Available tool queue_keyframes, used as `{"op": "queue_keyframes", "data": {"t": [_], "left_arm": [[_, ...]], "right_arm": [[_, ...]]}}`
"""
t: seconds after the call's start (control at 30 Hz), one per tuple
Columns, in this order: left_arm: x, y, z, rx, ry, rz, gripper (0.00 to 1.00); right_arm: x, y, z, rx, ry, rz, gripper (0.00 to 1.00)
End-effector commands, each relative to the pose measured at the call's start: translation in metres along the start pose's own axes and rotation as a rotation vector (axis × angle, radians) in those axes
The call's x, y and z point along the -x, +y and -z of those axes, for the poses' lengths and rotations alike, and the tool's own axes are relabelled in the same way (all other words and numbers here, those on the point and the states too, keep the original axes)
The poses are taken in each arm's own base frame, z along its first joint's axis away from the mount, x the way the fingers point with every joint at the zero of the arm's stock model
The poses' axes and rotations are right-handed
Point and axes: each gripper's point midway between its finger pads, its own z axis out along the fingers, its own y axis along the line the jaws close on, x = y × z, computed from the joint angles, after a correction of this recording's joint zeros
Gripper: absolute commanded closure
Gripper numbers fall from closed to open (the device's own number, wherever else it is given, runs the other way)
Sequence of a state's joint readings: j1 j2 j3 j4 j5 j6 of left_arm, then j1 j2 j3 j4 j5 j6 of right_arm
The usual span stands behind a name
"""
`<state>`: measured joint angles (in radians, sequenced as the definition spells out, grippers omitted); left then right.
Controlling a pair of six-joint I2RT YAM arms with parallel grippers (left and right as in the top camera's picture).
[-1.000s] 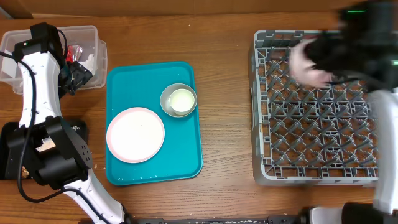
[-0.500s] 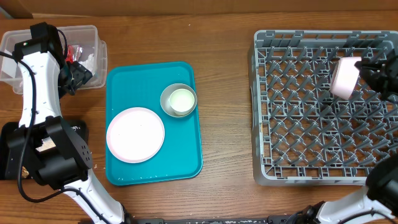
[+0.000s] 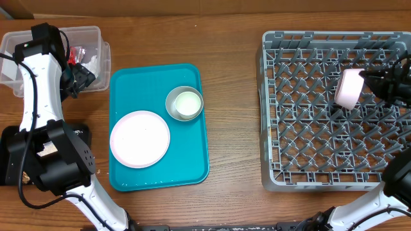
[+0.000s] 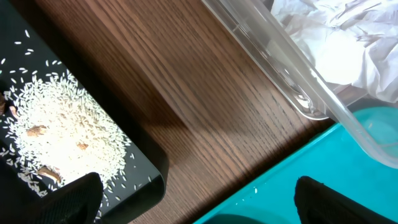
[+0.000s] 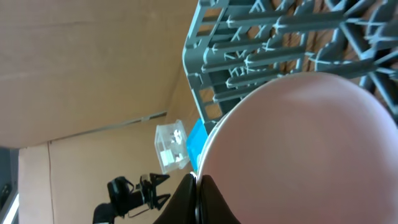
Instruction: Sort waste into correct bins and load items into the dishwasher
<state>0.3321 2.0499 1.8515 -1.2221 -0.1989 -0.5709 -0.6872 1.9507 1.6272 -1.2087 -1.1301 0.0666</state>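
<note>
My right gripper (image 3: pixel 363 81) is shut on the rim of the small pale cup (image 3: pixel 348 89), holding it on its side over the right part of the grey dish rack (image 3: pixel 308 135). In the right wrist view the fingers (image 5: pixel 188 198) pinch the cup's wall (image 5: pixel 298 149). My left gripper (image 3: pixel 79 75) hangs open and empty beside the clear tub (image 3: pixel 18 46), which holds a napkin (image 4: pixel 336 43) and a red wrapper (image 3: pixel 78 52). Rice crumbs (image 4: pixel 62 124) lie in the black tray (image 4: pixel 138 163). On the teal tray (image 3: pixel 192 160) are the plate (image 3: pixel 140 138) and the grey bowl (image 3: pixel 173 96) with a small white bowl (image 3: pixel 187 104) in it.
The teal tray lies between the tub and the rack, with a strip of bare wooden table (image 3: pixel 234 115) on its right. The left arm's base (image 3: pixel 54 160) covers most of the black tray in the overhead view.
My right gripper has swung with the cup from the rack's back middle to its right side, then settled slightly lower and to the left. The left arm has not moved.
</note>
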Motion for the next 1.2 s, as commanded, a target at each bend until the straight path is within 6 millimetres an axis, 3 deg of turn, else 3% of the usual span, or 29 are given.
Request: {"op": "queue_keyframes", "data": {"t": [0.0, 0.23, 0.33, 0.43, 0.6, 0.7, 0.87, 0.93, 0.97, 1.03, 1.1, 1.17], "left_arm": [[0.001, 0.003, -0.001, 0.008, -0.001, 0.016, 0.0], [0.001, 0.003, -0.001, 0.008, -0.001, 0.016, 0.0], [0.001, 0.003, -0.001, 0.008, -0.001, 0.016, 0.0], [0.001, 0.003, -0.001, 0.008, -0.001, 0.016, 0.0], [0.001, 0.003, -0.001, 0.008, -0.001, 0.016, 0.0], [0.001, 0.003, -0.001, 0.008, -0.001, 0.016, 0.0], [0.001, 0.003, -0.001, 0.008, -0.001, 0.016, 0.0], [0.001, 0.003, -0.001, 0.008, -0.001, 0.016, 0.0], [0.001, 0.003, -0.001, 0.008, -0.001, 0.016, 0.0], [0.001, 0.003, -0.001, 0.008, -0.001, 0.016, 0.0], [0.001, 0.003, -0.001, 0.008, -0.001, 0.016, 0.0], [0.001, 0.003, -0.001, 0.008, -0.001, 0.016, 0.0]], "right_arm": [[0.008, -0.008, 0.008, -0.037, -0.036, -0.008, 0.96], [0.016, -0.02, 0.012, -0.096, -0.071, -0.05, 0.96], [0.021, -0.037, 0.018, -0.194, -0.108, -0.126, 0.96], [0.029, -0.059, 0.036, -0.331, -0.175, -0.19, 0.96], [0.033, -0.069, 0.069, -0.457, -0.237, -0.237, 0.96], [0.034, -0.062, 0.088, -0.484, -0.282, -0.294, 0.96], [0.036, -0.018, 0.124, -0.521, -0.411, -0.278, 0.94], [0.034, 0.002, 0.146, -0.59, -0.501, -0.262, 0.83], [0.034, 0.012, 0.153, -0.614, -0.531, -0.237, 0.69], [0.029, 0.033, 0.167, -0.664, -0.588, -0.188, 0.3], [0.024, 0.046, 0.171, -0.679, -0.617, -0.182, 0.19], [0.02, 0.06, 0.168, -0.67, -0.622, -0.154, 0.18]]}}
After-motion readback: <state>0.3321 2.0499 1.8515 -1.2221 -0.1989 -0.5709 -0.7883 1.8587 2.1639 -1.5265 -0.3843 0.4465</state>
